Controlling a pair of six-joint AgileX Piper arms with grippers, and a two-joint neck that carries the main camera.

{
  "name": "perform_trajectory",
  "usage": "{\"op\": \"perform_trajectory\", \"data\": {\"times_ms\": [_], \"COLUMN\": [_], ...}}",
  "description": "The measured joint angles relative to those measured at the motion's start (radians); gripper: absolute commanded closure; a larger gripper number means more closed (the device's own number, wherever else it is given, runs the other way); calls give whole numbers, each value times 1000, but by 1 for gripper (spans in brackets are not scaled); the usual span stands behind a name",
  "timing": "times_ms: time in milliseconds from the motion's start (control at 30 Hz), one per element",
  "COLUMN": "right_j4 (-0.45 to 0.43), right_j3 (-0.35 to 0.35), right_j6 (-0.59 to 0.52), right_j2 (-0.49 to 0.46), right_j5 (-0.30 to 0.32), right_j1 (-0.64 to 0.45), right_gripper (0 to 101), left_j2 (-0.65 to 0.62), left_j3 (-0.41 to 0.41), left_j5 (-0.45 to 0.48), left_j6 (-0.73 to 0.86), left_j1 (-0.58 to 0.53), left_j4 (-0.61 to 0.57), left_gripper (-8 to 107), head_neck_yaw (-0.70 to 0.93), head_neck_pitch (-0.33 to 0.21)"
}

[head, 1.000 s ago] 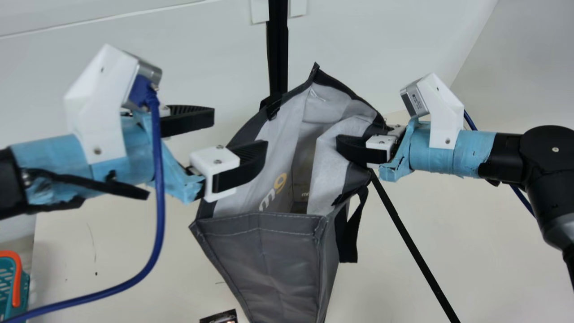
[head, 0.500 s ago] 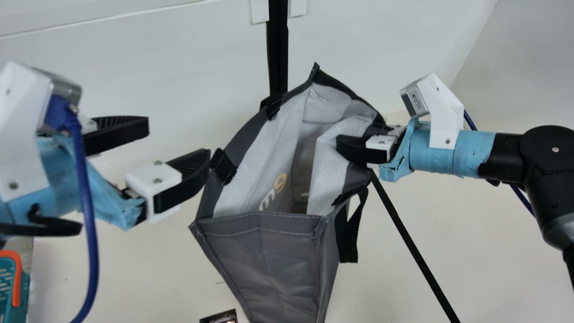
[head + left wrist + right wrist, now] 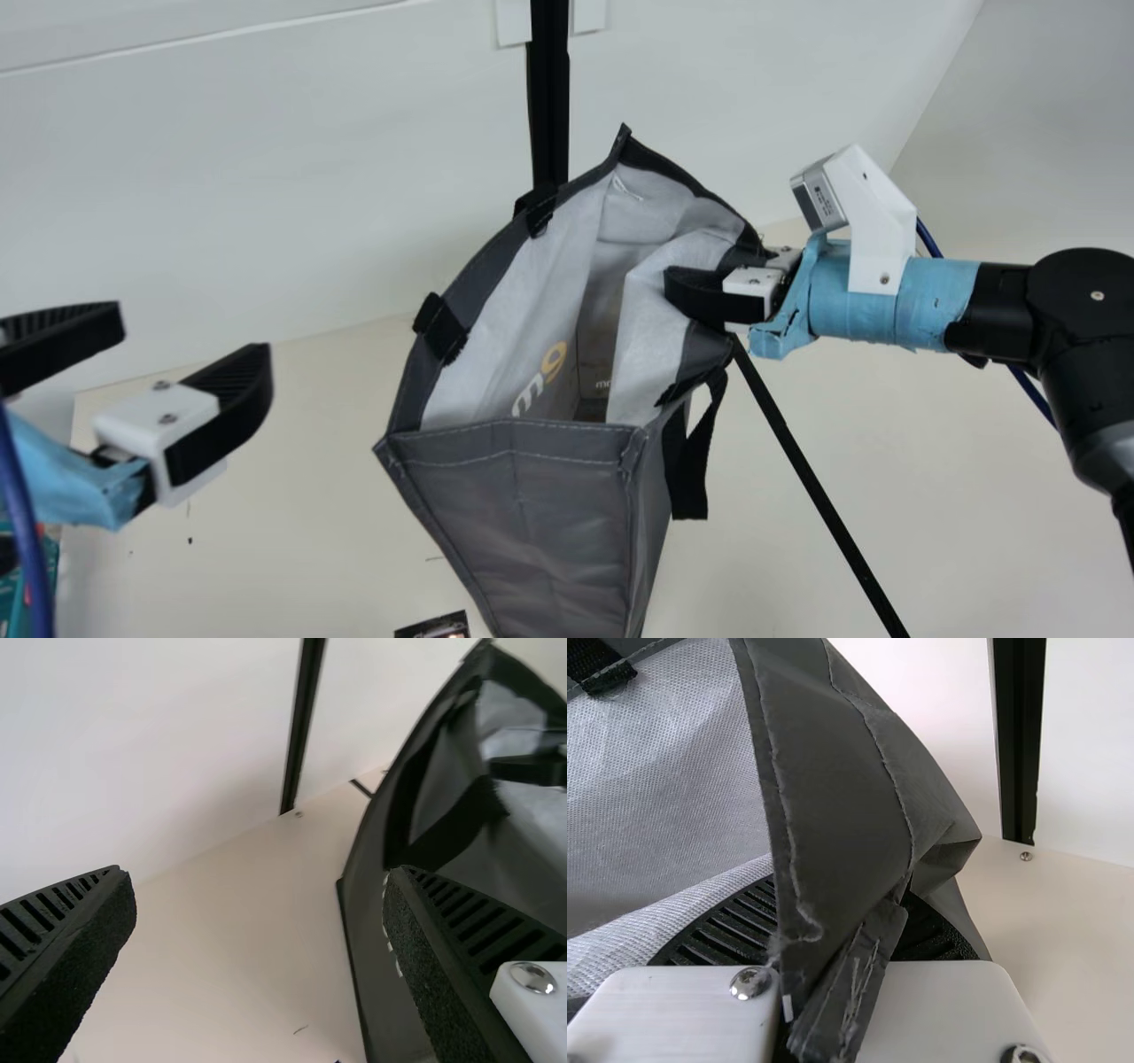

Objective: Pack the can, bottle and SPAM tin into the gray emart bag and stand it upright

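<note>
The cream table (image 3: 310, 532) carries the gray emart bag (image 3: 523, 514) and a dark item (image 3: 434, 628).

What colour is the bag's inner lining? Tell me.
Pale grey; the lining of the emart bag shows best in the main view.

Your left gripper (image 3: 194, 328) has curved black fingers (image 3: 221, 452) with ribbed faces and, seen from its wrist, grainy edges. A white block with silver screws (image 3: 155, 421) backs one of them, next to torn light-blue tape (image 3: 71, 478) and a thick deep-blue cable (image 3: 31, 540). Your right gripper (image 3: 709, 297) matches in black ribs and white, screwed blocks. Behind it you have a wrinkled light-blue tape sleeve (image 3: 939, 297), an angular white camera bracket (image 3: 877, 221), a boxy silver camera (image 3: 819, 199) with a small label, a blue cable (image 3: 928, 237) and a rounded black joint housing (image 3: 1072, 328).
</note>
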Motion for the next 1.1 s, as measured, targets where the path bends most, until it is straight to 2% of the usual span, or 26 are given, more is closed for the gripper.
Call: {"op": "perform_trajectory", "data": {"times_ms": [533,900,1100], "right_j4": [0,0,0], "right_j3": [0,0,0], "right_j6": [0,0,0], "right_j2": [0,0,0], "right_j5": [0,0,0], "right_j1": [0,0,0], "right_gripper": [101,101,101], "left_j2": [-127,-186,-203], "left_j3": [129,210,252], "left_j5": [86,180,191], "left_j6": [-264,-459,-521], "left_j1": [19,-47,-69], "left_j4": [362,641,721], "left_gripper": [9,9,9], "head_neck_yaw": [-2,-2,-2], "head_neck_pitch": [0,0,0]}}
